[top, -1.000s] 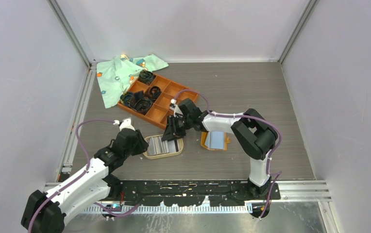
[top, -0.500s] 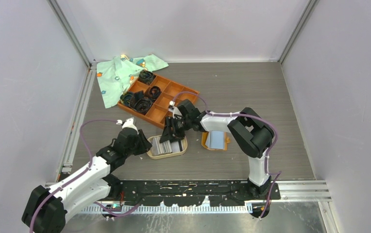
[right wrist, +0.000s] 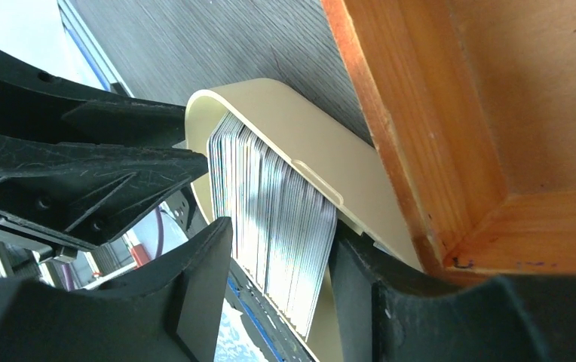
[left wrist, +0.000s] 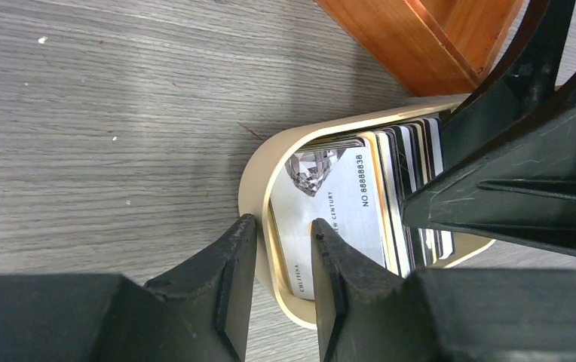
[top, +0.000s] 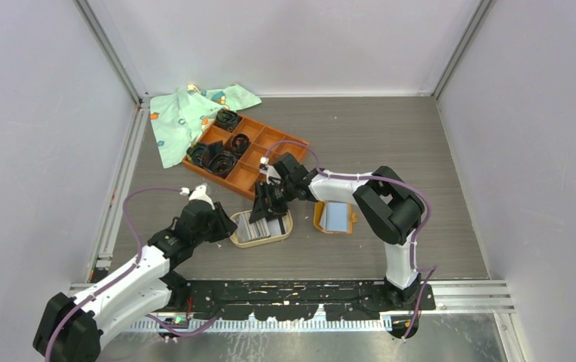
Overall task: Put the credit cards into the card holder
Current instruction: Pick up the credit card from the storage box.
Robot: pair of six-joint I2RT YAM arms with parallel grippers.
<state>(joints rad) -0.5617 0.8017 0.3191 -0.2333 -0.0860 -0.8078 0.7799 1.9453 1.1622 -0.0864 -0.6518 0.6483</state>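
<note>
The credit cards (top: 258,226) stand on edge as a stack inside an oval tan dish (top: 279,235). My left gripper (top: 225,225) pinches the dish's left rim: in the left wrist view the gripper (left wrist: 283,222) has one finger outside the dish (left wrist: 258,162) and the other inside, against a silver card (left wrist: 330,204). My right gripper (top: 268,209) is over the dish from the far side. In the right wrist view that gripper (right wrist: 281,241) is open and straddles the card stack (right wrist: 277,204), with a gap on one side. The orange card holder (top: 335,216) lies open on the table to the right of the dish.
An orange-brown compartment tray (top: 247,151) with black parts sits just behind the dish, its corner (right wrist: 458,113) close to my right fingers. A green patterned cloth (top: 183,113) lies at the back left. Grey walls enclose the table.
The dish has slid a little to the right and turned, with my left gripper following it. My right gripper's jaws have widened around the cards.
</note>
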